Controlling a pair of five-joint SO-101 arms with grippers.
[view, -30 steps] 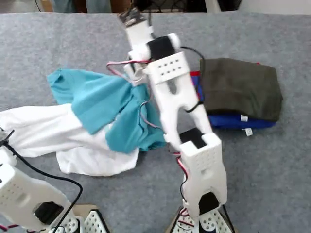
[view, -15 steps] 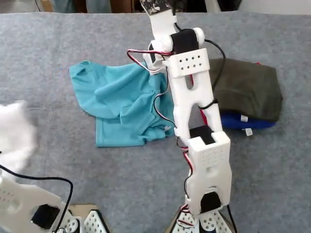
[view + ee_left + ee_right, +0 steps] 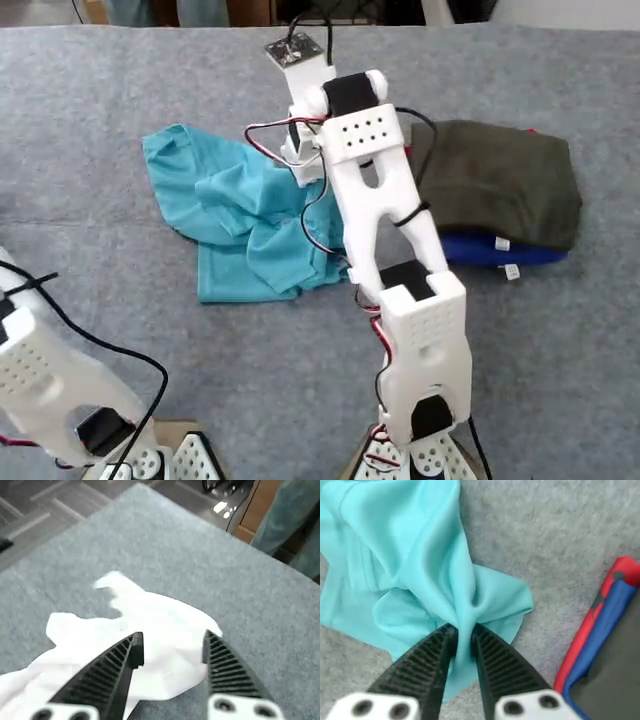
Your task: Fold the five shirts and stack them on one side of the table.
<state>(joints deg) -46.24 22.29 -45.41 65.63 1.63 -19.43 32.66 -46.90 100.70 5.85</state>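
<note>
My right gripper (image 3: 462, 630) is clamped on a raised fold of the teal shirt (image 3: 410, 555), with both jaws pressing the cloth from either side. From the high view, the right arm (image 3: 420, 320) comes up from the 6 o'clock edge of the table (image 3: 100, 90) and leans toward 12 o'clock. Its wrist is over the teal shirt's 2 o'clock corner. The teal shirt (image 3: 240, 220) lies crumpled and unfolded just to the 9 o'clock side of the table's centre, bunched up where I am holding it.

At 3 o'clock from that shirt, just beside it, is the folded stack. The olive shirt (image 3: 500, 180) is on top and the blue shirt (image 3: 490, 250) is under it, sticking out along the 6 o'clock side. A red shirt (image 3: 600, 612) shows as a thin edge on the side of the stack facing my right gripper.

My left gripper (image 3: 172, 642) has its jaws spread wide with nothing between them. It hangs above the white shirt (image 3: 150, 620), which lies rumpled on the grey table. I cannot tell whether the fingertips touch the cloth. In the high view the left arm (image 3: 45, 375) is at the 7 o'clock corner, well apart from the teal shirt.
</note>
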